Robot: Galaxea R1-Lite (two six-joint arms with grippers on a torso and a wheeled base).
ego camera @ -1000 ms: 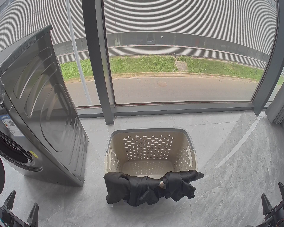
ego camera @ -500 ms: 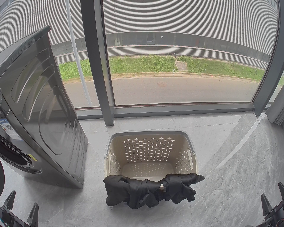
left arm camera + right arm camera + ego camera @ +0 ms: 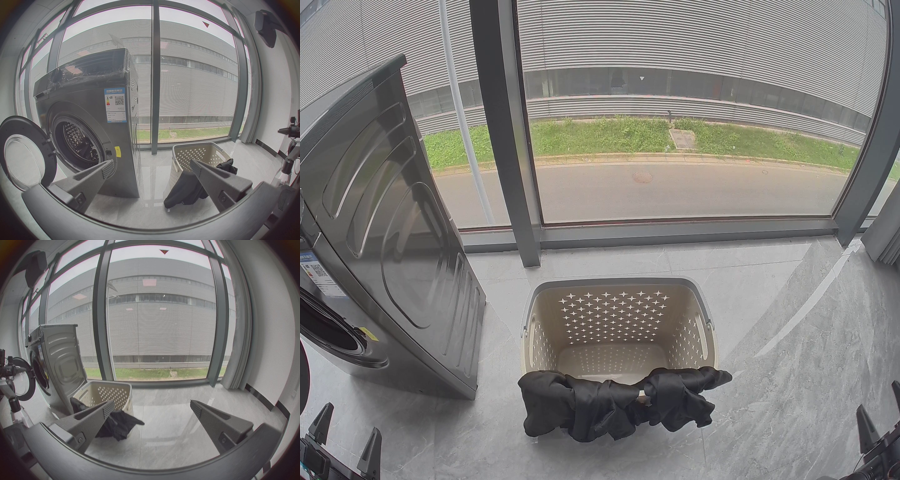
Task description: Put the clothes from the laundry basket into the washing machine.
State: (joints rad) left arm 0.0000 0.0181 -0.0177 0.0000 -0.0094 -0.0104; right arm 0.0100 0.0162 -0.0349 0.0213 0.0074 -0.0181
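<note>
Here, with left gripper (image 3: 151,162) and right gripper (image 3: 151,402) spread, risks tipping laundry basket (image 3: 615,282) by tugging clothes (image 3: 594,403) draped at six o'clock.

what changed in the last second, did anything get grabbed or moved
Only the head camera and right gripper shifted slightly; nothing was grasped or released. The black garment stays draped over the near rim of the beige perforated plastic laundry basket beside the grey washing machine; the left gripper and right gripper stay open and empty.
</note>
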